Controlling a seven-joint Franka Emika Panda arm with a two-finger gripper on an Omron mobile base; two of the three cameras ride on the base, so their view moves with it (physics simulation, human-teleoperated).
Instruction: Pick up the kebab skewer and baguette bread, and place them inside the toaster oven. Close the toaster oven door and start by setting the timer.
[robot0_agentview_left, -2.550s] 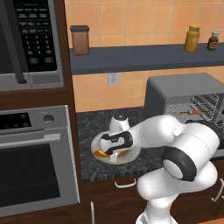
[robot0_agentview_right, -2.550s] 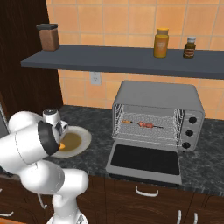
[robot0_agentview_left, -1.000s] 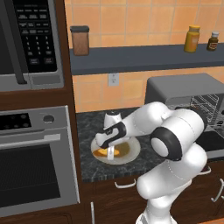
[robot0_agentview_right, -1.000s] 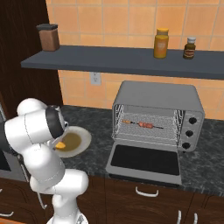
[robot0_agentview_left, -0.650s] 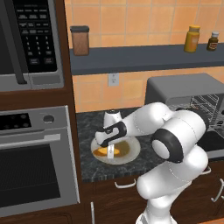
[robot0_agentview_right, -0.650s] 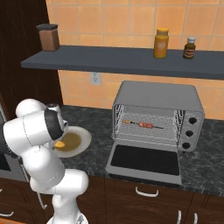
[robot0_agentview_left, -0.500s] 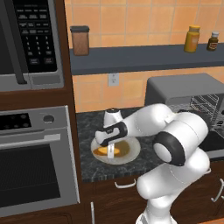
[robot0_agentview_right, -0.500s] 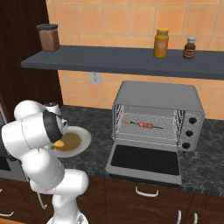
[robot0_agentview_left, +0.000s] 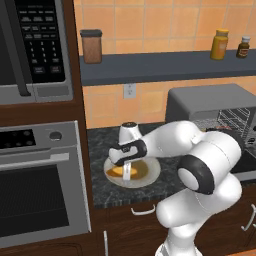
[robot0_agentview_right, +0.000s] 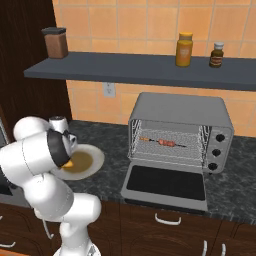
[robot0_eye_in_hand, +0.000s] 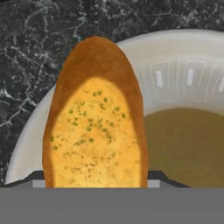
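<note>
The baguette bread (robot0_eye_in_hand: 94, 127) is a golden oval loaf lying on the left side of a white plate (robot0_eye_in_hand: 188, 57). My gripper (robot0_agentview_left: 127, 172) points down onto it, and the dark fingertips (robot0_eye_in_hand: 37, 177) press against both long sides of the loaf, so the gripper is shut on it. The loaf (robot0_agentview_left: 116, 171) still rests on the plate (robot0_agentview_left: 149, 172). The kebab skewer (robot0_agentview_right: 160, 142) lies on the wire rack inside the grey toaster oven (robot0_agentview_right: 180, 112). The toaster oven door (robot0_agentview_right: 165, 185) is folded down flat, open.
The plate sits on a dark stone counter (robot0_agentview_left: 100, 190) between the built-in steel oven (robot0_agentview_left: 40, 185) and the toaster oven (robot0_agentview_left: 210, 100). A shelf (robot0_agentview_right: 140, 65) above carries a canister and jars. A microwave (robot0_agentview_left: 35, 45) hangs at the upper left.
The hand has moved a little higher over the plate and the arm's elbow has shifted slightly. The loaf has shifted slightly with the hand; the plate and skewer have not moved.
</note>
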